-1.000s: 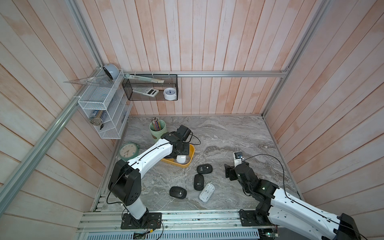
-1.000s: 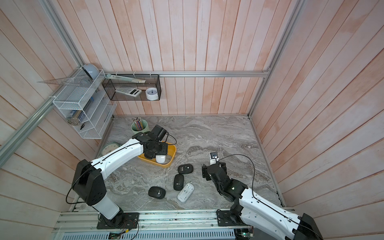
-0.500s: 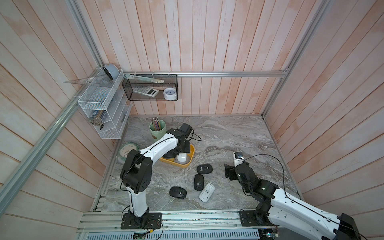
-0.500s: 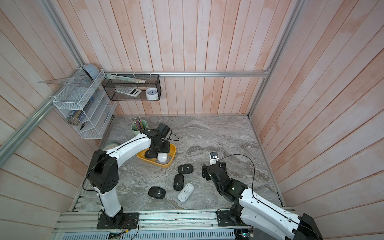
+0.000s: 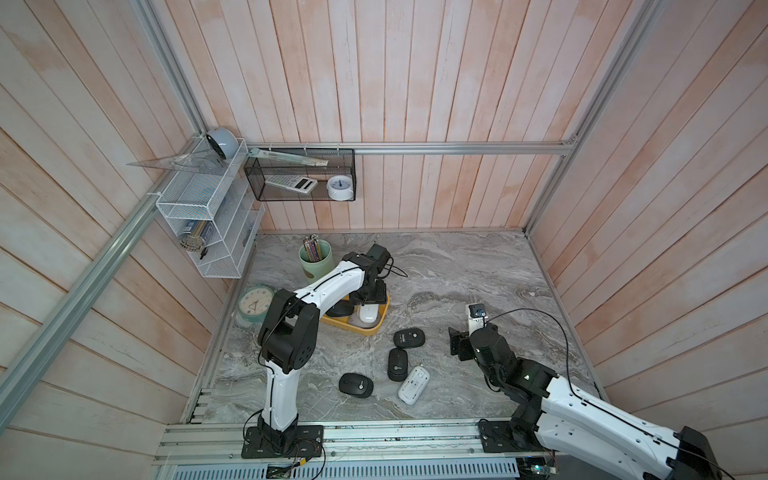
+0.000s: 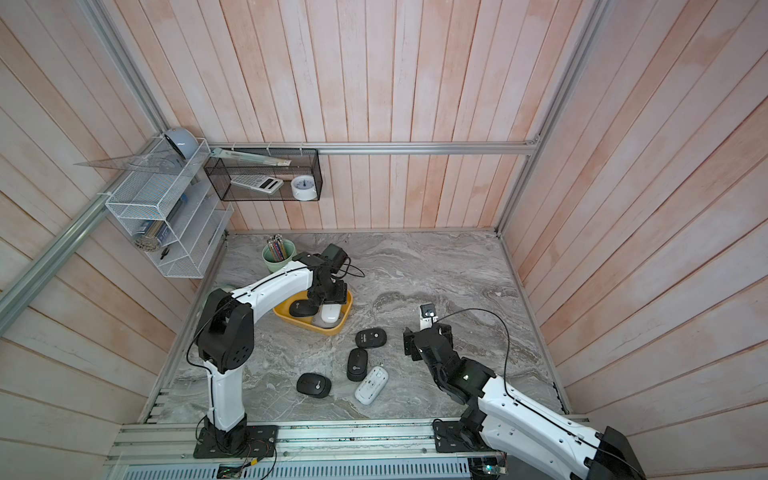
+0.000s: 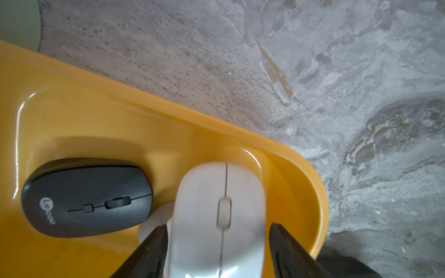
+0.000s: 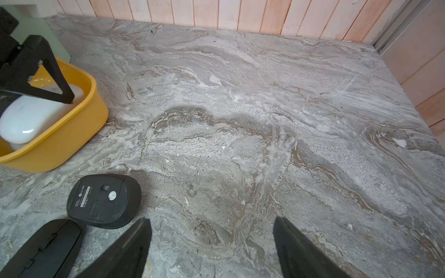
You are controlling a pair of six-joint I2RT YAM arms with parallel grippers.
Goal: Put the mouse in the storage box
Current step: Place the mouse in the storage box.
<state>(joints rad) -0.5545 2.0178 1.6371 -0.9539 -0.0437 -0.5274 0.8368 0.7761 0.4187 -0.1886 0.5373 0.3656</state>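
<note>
So the mustard storage box [image 6: 305, 325] sits left of the tabletop's [image 6: 436, 266] middle, with a black mouse [image 6: 301, 308] and a white mouse [image 6: 330, 314] inside. The left gripper [image 6: 328, 297] hangs right over the white one. Toward the front edge lie a second black mouse [image 6: 371, 337], a third [image 6: 357, 364], a fourth [image 6: 313, 385] and a loose white mouse [image 6: 371, 385]. The right gripper [image 6: 428, 337], jaws apart, hovers beside them.

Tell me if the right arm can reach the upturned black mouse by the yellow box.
Probably yes: the open right pincer hangs close beside that mouse, only bare tabletop between them.
</note>
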